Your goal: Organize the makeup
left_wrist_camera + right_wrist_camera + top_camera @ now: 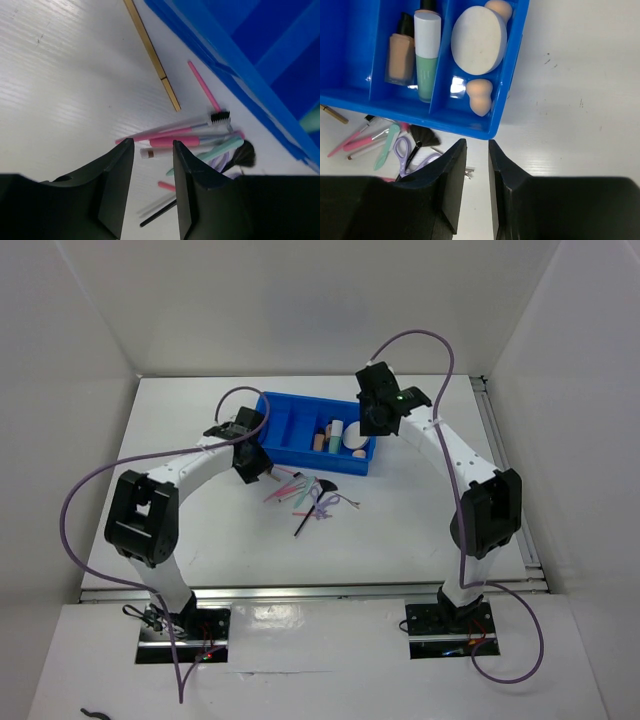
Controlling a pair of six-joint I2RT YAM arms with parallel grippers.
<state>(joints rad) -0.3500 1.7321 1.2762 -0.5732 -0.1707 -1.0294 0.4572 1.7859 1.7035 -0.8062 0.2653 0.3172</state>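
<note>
- Left claw [152, 145] open and empty; pink sticks [175, 141] lie on the tabletop [60, 90] just beyond its tips, black brush [242, 156] at 2 o'clock.
- Right claw [477, 145] narrowly parted (nothing between), blue tray [495, 127] at 11 o'clock.
- Tray holds beige bottle [400, 57], mint-green tube [426, 65] beside it, round cream puff [478, 40] with peach sponges [480, 96] at its 1 and 6 o'clock.

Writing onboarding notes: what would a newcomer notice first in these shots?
The blue tray mid-table, its right compartments holding a round cream puff, two peach sponges, a mint-green tube and a beige bottle. Then the loose heap of pink and green sticks and a black brush on the table just in front of it.
</note>
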